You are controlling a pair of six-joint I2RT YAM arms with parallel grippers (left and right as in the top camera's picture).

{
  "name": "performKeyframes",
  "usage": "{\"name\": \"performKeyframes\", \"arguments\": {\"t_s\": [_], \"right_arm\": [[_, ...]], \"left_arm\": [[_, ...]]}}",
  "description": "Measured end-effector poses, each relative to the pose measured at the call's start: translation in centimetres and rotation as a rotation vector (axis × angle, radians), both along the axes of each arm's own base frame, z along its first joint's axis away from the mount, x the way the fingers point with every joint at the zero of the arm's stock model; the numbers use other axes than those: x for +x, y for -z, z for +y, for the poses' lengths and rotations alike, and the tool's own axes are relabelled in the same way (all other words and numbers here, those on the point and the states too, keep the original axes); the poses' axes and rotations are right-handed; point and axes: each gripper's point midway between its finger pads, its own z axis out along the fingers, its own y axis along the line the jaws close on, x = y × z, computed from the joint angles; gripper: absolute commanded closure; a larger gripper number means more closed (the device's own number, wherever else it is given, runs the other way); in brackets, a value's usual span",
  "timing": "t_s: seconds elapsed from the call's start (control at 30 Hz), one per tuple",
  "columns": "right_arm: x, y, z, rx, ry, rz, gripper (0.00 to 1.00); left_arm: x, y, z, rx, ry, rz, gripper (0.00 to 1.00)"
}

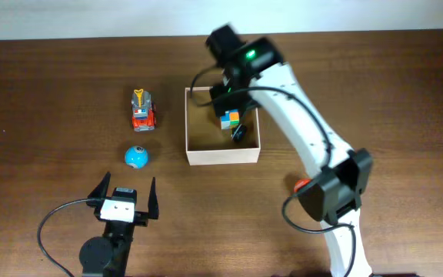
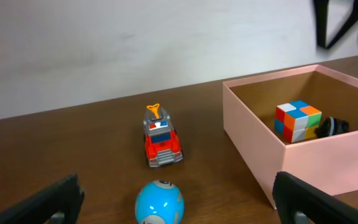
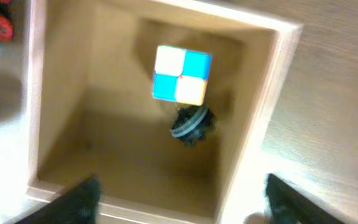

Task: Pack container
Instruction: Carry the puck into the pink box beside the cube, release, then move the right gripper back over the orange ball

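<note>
The container (image 1: 221, 156) is a square pale box at the table's middle. In it lie a coloured cube (image 1: 230, 118) and a small black thing (image 1: 239, 133). My right gripper (image 1: 225, 91) hovers open and empty above the box's far side. The right wrist view looks down into the box (image 3: 278, 81) at the cube (image 3: 181, 74) and black thing (image 3: 190, 124), between its fingers (image 3: 182, 202). A red toy truck (image 1: 143, 111) and a blue ball (image 1: 136, 157) lie left of the box. My left gripper (image 1: 124, 196) is open and empty, short of the ball (image 2: 159, 202).
The left wrist view shows the truck (image 2: 161, 140), the box wall (image 2: 309, 162) and the cube (image 2: 298, 121). A red-orange thing (image 1: 302, 185) shows beside the right arm's lower link. A pale wall runs along the table's far edge.
</note>
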Motion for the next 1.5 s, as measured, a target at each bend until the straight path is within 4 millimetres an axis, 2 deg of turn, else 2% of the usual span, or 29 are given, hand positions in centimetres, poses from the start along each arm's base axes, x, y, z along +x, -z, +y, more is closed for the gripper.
{"name": "performKeyframes", "arguments": {"t_s": [0.13, 0.23, 0.4, 0.57, 0.7, 0.9, 1.0, 1.1, 1.2, 1.27, 1.37, 1.5], "right_arm": [[0.1, -6.3, -3.3, 0.016, 0.054, -0.102, 0.01], [0.5, -9.8, -5.4, 0.071, 0.098, -0.186, 0.01], [-0.2, -13.0, -8.1, 0.107, 0.148, -0.244, 0.01], [-3.5, -14.5, -10.0, 0.104, 0.162, -0.233, 0.01], [-8.1, -13.7, -12.5, 0.059, 0.202, -0.163, 0.01], [-14.5, -10.6, -17.8, -0.029, 0.376, -0.062, 0.01], [-17.1, -9.1, -19.3, -0.05, 0.444, -0.025, 0.01], [-19.5, -7.9, -20.1, -0.051, 0.507, 0.001, 0.01], [-20.8, -6.9, -20.4, -0.044, 0.572, 0.017, 0.01], [-20.9, -6.2, -20.3, -0.027, 0.612, 0.02, 0.01], [-19.8, -4.9, -19.6, 0.011, 0.643, 0.015, 0.01], [-18.2, -2.0, -18.7, 0.039, 0.66, 0.034, 0.01]], "left_arm": [[0.0, 0.0, 0.0, 0.0, 0.0, 0.0, 0.01], [0.0, 0.0, 0.0, 0.0, 0.0, 0.0, 0.01], [0.0, 0.0, 0.0, 0.0, 0.0, 0.0, 0.01], [0.0, 0.0, 0.0, 0.0, 0.0, 0.0, 0.01], [0.0, 0.0, 0.0, 0.0, 0.0, 0.0, 0.01], [0.0, 0.0, 0.0, 0.0, 0.0, 0.0, 0.01], [0.0, 0.0, 0.0, 0.0, 0.0, 0.0, 0.01], [0.0, 0.0, 0.0, 0.0, 0.0, 0.0, 0.01], [0.0, 0.0, 0.0, 0.0, 0.0, 0.0, 0.01], [0.0, 0.0, 0.0, 0.0, 0.0, 0.0, 0.01], [0.0, 0.0, 0.0, 0.0, 0.0, 0.0, 0.01], [0.0, 0.0, 0.0, 0.0, 0.0, 0.0, 0.01]]}}
